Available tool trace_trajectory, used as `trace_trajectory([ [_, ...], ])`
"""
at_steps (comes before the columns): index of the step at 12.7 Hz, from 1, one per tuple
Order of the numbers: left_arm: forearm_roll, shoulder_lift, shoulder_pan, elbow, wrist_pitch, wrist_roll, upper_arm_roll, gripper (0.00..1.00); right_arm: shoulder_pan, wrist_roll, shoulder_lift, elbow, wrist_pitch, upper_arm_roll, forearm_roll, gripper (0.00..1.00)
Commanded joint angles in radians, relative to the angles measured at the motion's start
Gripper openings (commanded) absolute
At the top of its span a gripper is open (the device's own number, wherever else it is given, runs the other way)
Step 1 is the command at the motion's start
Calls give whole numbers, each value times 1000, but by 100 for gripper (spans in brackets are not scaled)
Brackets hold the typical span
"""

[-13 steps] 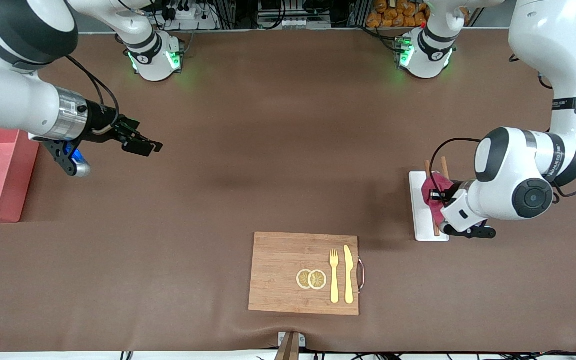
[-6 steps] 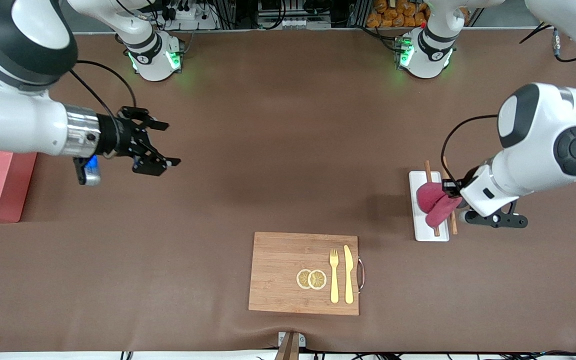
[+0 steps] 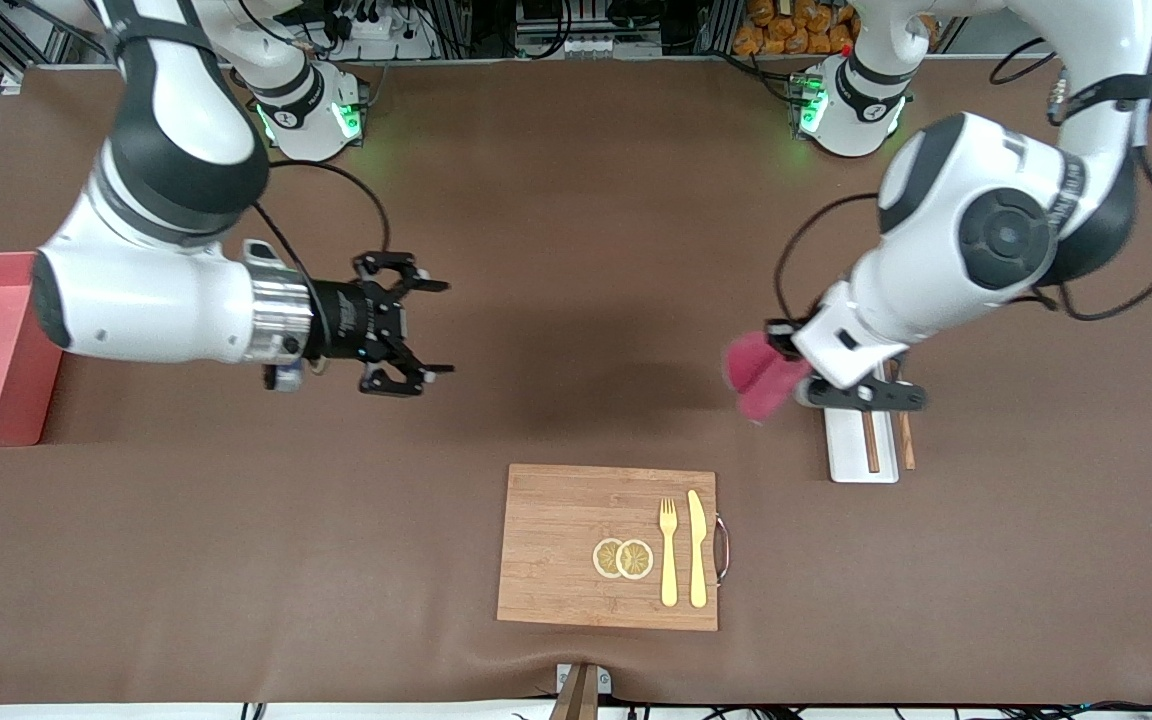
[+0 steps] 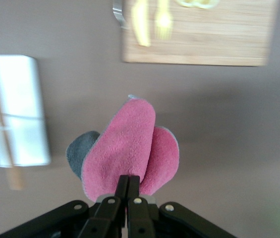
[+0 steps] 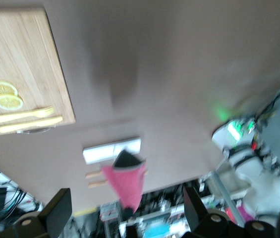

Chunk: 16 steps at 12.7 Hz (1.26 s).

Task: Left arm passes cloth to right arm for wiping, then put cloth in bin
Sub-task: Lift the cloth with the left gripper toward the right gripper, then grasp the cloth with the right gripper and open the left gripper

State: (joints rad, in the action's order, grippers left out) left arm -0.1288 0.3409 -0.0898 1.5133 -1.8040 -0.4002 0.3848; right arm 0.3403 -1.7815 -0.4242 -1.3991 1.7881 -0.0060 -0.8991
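Maroon cloth (image 3: 758,377) in left gripper (image 4: 128,191); right gripper (image 3: 406,327) spread wide.

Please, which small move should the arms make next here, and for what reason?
Probably the left pincer should carry the cloth on toward the right pincer. The left pincer is shut on the cloth, which hangs over bare table beside the white tray. The right pincer is open over the table's middle, facing it, with a wide gap between them.

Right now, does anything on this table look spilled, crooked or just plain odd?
Nothing spilled or damaged. The left gripper holds the cloth in the air beside the white tray; the right gripper is open over bare table.
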Motion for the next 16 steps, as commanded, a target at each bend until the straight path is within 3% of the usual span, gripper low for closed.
trace_trajectory([
  [1,-127,36,-23,-30,-76,-51,41,0,42,-58,-53,43,65,-6,-86,100],
  [5,-339,67,-163,-31,-317,-138,42,0,114,-73,-96,40,109,-8,-86,100],
  [8,-356,81,-234,-38,-501,-206,43,0,175,-72,-128,26,122,-9,-69,100],
  [11,-356,104,-251,-67,-529,-229,42,0,163,-41,-125,5,45,-9,-9,100],
  [13,-356,99,-246,-67,-529,-230,42,0,161,19,-123,5,34,-9,6,48],
  [14,-356,96,-239,-67,-529,-230,42,0,158,27,-120,-3,30,-11,12,31],
  [15,-354,95,-232,-67,-529,-229,42,0,157,30,-119,-8,21,-11,19,6],
  [16,-353,92,-231,-67,-529,-229,42,0,155,24,-120,-6,20,-11,17,0],
])
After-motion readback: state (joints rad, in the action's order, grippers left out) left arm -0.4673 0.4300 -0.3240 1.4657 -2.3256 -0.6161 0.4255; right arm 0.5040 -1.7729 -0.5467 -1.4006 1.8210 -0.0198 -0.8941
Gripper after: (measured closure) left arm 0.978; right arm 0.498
